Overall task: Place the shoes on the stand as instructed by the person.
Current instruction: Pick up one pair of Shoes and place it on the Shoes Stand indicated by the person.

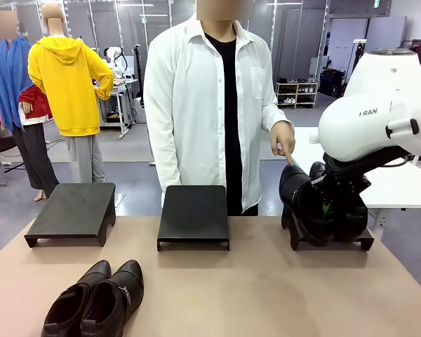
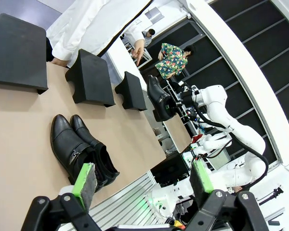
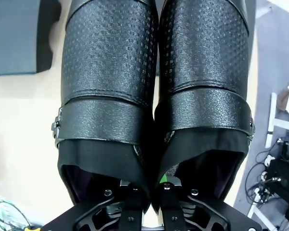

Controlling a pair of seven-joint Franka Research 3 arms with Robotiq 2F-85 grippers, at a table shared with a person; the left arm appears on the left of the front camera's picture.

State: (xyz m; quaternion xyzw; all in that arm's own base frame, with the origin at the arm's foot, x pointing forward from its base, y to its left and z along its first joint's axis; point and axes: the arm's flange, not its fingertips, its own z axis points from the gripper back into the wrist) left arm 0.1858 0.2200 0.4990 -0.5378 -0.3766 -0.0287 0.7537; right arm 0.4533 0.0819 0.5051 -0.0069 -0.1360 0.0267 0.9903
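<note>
Right gripper, fingers narrow and sunk into the heel openings, pinches together the inner walls of the held pair, whose long axis runs straight away from the fingers, toes farthest. Across the table, that pair hangs at the right stand, toes tipped toward the person, whose hand points down at it; whether the soles touch the stand cannot be told. Left gripper hangs wide open and empty near the second pair, which lies on the table, heels toward the robot. Middle stand and left stand stand bare.
</note>
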